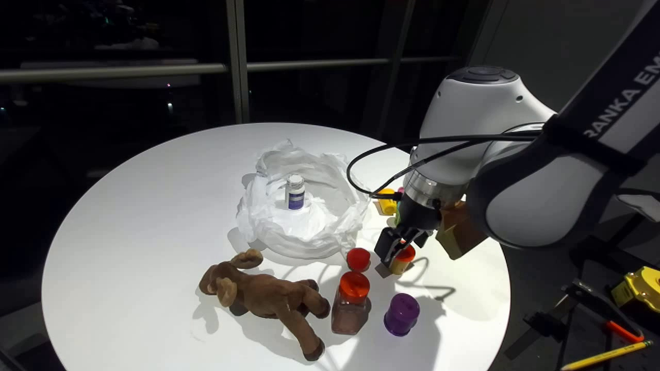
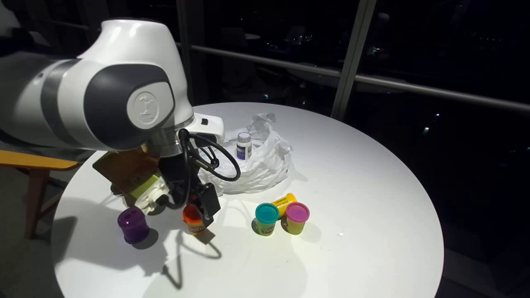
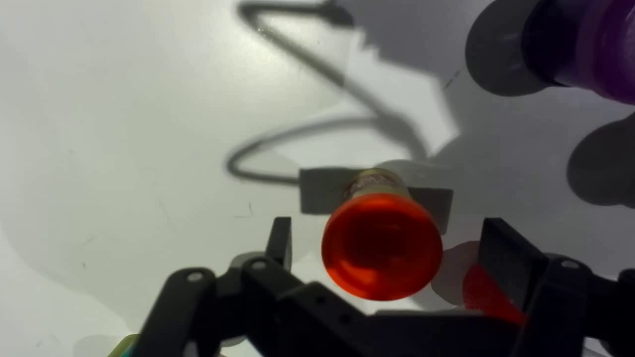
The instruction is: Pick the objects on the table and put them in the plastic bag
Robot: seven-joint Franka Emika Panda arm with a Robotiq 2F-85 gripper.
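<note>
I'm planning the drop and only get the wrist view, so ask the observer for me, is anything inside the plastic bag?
Observer: Yes, in both exterior views a white bottle stands inside the plastic bag.
Operator: And where's the plush toy?
Observer: The plush toy lies on the table, beside a clear jar with an orange-red lid.
Operator: Any cups I can't see?
Observer: Yes, in an exterior view a yellow cup is partly hidden behind a pink-lidded cup.
</note>
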